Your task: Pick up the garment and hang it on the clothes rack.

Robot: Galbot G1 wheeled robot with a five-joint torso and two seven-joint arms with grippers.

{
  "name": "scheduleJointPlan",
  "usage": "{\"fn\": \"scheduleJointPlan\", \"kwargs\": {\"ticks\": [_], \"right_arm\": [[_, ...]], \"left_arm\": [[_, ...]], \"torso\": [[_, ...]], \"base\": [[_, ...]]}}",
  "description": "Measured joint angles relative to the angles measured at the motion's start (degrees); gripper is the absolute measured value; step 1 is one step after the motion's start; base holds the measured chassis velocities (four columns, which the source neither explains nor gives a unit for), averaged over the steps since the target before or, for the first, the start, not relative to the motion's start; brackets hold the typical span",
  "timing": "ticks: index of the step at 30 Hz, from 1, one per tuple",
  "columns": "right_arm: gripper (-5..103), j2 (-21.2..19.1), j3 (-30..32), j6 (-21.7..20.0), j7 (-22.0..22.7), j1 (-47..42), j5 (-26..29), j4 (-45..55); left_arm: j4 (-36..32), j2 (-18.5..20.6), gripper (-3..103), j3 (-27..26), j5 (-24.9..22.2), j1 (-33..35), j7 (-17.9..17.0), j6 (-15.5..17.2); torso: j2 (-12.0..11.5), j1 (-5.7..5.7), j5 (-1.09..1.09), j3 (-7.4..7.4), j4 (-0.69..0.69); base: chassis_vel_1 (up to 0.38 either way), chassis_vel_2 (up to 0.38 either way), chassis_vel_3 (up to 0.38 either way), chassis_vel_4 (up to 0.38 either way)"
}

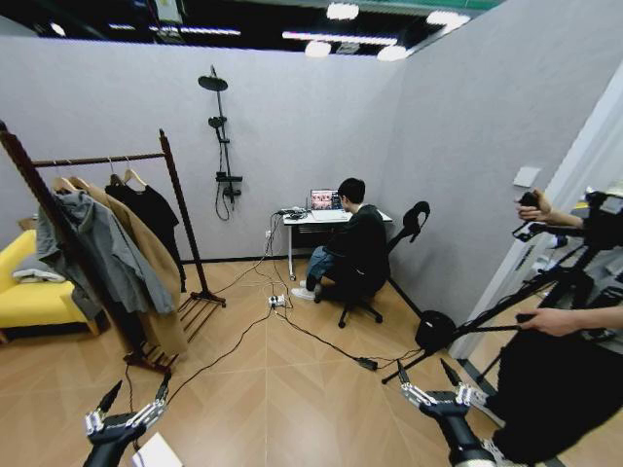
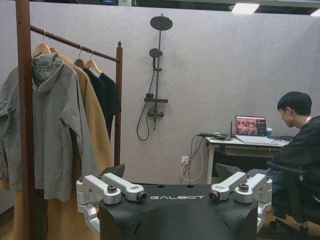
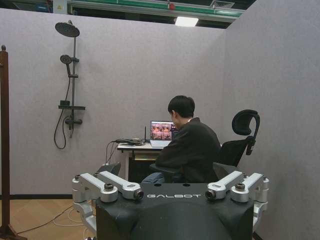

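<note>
The garment point(image 1: 148, 210), a black top on a light wooden hanger, hangs at the far end of the clothes rack's rail point(image 1: 97, 159); in the left wrist view the garment point(image 2: 108, 93) shows behind the tan coat. The clothes rack point(image 2: 24, 130) is dark red-brown wood with knob-topped posts, and one post point(image 3: 4, 145) stands at the edge of the right wrist view. My left gripper point(image 1: 139, 389) point(image 2: 177, 196) is low at the front, open and empty, well short of the rack. My right gripper point(image 1: 424, 375) point(image 3: 174, 194) is also low, open and empty.
A grey hooded jacket point(image 1: 102, 248) and a long tan coat point(image 1: 151, 282) hang nearer on the rail. A yellow sofa point(image 1: 29, 297) sits left. Cables point(image 1: 292, 326) cross the floor. A person sits at a desk point(image 1: 316, 219); a tripod point(image 1: 487, 326) stands right.
</note>
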Motion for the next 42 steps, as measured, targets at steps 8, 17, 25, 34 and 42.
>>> {"fn": "scheduleJointPlan", "kwargs": {"ticks": [8, 17, 25, 34, 42], "right_arm": [[100, 0.0, 0.0, 0.0, 0.0, 0.0, 0.0, 0.0], [100, 0.0, 0.0, 0.0, 0.0, 0.0, 0.0, 0.0], [100, 0.0, 0.0, 0.0, 0.0, 0.0, 0.0, 0.0], [100, 0.0, 0.0, 0.0, 0.0, 0.0, 0.0, 0.0], [100, 0.0, 0.0, 0.0, 0.0, 0.0, 0.0, 0.0]], "left_arm": [[0.0, 0.0, 100, 0.0, 0.0, 0.0, 0.0, 0.0], [0.0, 0.0, 100, 0.0, 0.0, 0.0, 0.0, 0.0], [0.0, 0.0, 100, 0.0, 0.0, 0.0, 0.0, 0.0], [0.0, 0.0, 100, 0.0, 0.0, 0.0, 0.0, 0.0], [0.0, 0.0, 100, 0.0, 0.0, 0.0, 0.0, 0.0]], "torso": [[0.0, -0.08, -0.01, -0.03, -0.03], [0.0, -0.08, 0.0, -0.03, -0.02], [0.1, -0.08, 0.0, -0.03, -0.02], [0.0, -0.08, 0.0, -0.03, -0.02], [0.0, -0.08, 0.0, -0.03, -0.02]], "base": [[-0.013, 0.027, 0.013, -0.012], [0.0, 0.0, 0.0, 0.0], [0.0, 0.0, 0.0, 0.0], [0.0, 0.0, 0.0, 0.0], [0.0, 0.0, 0.0, 0.0]]}}
